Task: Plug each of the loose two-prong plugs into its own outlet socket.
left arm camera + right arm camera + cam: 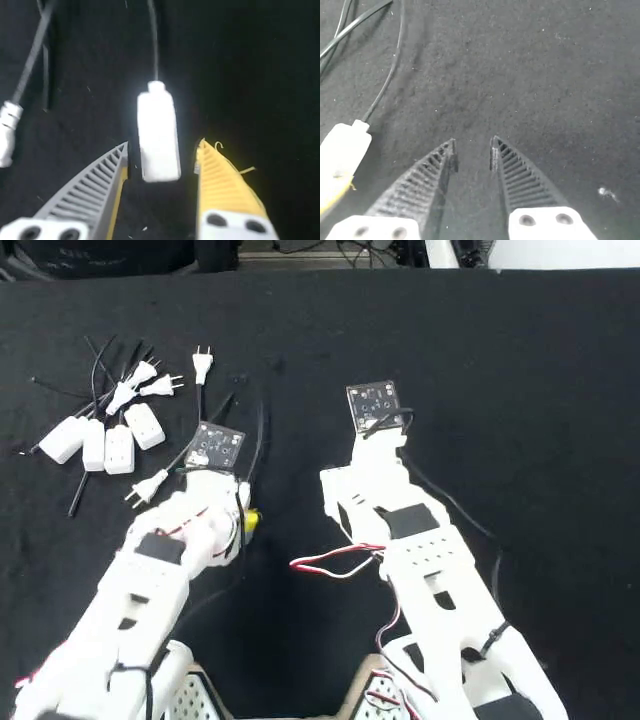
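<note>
A white rectangular socket block [157, 135] on a thin black cable lies on the black cloth between the grey and yellow fingers of my left gripper [161, 150]. The fingers stand open, with a gap on each side of the block. In the high view the left gripper [243, 520] is left of centre, and its yellow finger [250, 521] shows. My right gripper [473, 147] is open over bare cloth and holds nothing. The same block [342, 150] lies off to its side. Loose two-prong plugs [202, 362] [163, 387] [147, 487] lie at the upper left.
Several more white socket blocks [105, 440] sit in a cluster at the far left, with tangled black cables [100, 370] around them. Another white plug end [7, 132] lies beside the left gripper. A red and white wire [330, 562] loops between the arms.
</note>
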Robot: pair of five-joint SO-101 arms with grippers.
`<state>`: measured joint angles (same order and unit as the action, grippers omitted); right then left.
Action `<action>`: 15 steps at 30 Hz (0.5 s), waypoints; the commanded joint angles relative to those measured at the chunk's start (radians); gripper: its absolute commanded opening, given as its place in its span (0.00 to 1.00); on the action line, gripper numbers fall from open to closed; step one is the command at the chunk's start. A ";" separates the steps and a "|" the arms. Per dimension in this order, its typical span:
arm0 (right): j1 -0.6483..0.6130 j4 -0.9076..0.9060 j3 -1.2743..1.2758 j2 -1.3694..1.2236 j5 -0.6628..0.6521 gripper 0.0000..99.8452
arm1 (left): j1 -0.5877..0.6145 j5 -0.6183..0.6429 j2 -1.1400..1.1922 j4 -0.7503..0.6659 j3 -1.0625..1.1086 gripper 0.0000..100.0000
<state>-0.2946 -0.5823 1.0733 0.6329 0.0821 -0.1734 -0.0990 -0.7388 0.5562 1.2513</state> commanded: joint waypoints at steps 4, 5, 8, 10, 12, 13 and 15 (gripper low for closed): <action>0.018 0.023 -0.016 -0.007 0.006 0.11 | 0.171 0.008 0.189 0.147 -0.272 0.22; 0.018 0.023 -0.018 -0.007 0.006 0.11 | 0.208 0.011 0.199 0.172 -0.302 0.22; 0.018 0.023 -0.018 -0.007 0.006 0.11 | 0.291 0.012 0.224 0.195 -0.344 0.22; 0.017 0.023 -0.018 -0.007 0.006 0.11 | 0.317 0.012 0.235 0.180 -0.344 0.22; 0.017 0.023 -0.018 -0.007 0.006 0.11 | 0.328 0.012 0.239 0.176 -0.344 0.22; 0.017 0.023 -0.018 -0.007 0.006 0.11 | 0.328 0.011 0.235 0.178 -0.344 0.22; 0.017 0.023 -0.018 -0.007 0.006 0.11 | 0.328 0.011 0.232 0.180 -0.344 0.22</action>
<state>-0.2946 -0.5823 1.0733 0.6329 0.0821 0.1427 -0.0990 -0.4994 0.7342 0.9643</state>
